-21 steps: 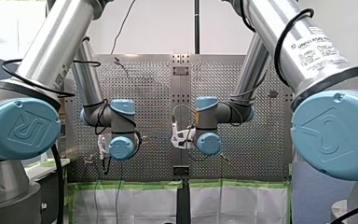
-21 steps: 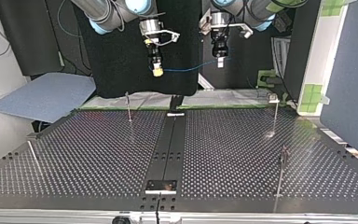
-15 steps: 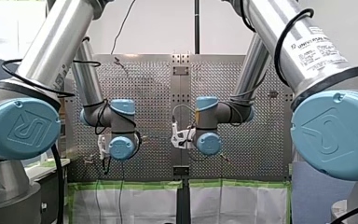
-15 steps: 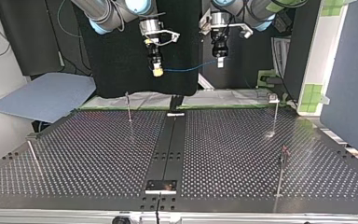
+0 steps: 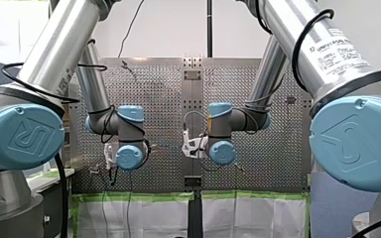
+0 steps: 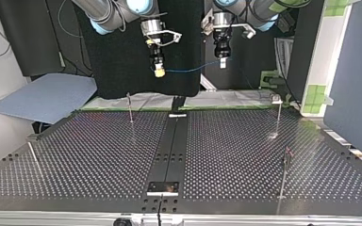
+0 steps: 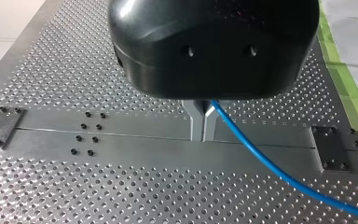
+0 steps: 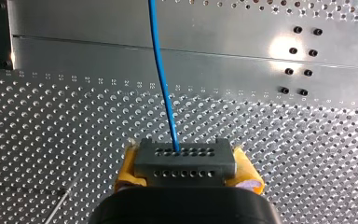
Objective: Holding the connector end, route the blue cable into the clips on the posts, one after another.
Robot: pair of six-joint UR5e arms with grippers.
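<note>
The blue cable (image 6: 193,68) spans the air between my grippers, well above the table (image 6: 99,155). My right gripper (image 8: 186,170) clamps the connector (image 8: 185,156) in its yellow pads. My left gripper (image 7: 203,123) is pinched on the cable, I judge to steady it for the posts (image 6: 130,107).

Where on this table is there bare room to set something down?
Top view: bare plate each side of the rail, out to the left posts and right posts. Crowded only above the far end, where my right pincer holds the connector and left pincer the cable.
</note>
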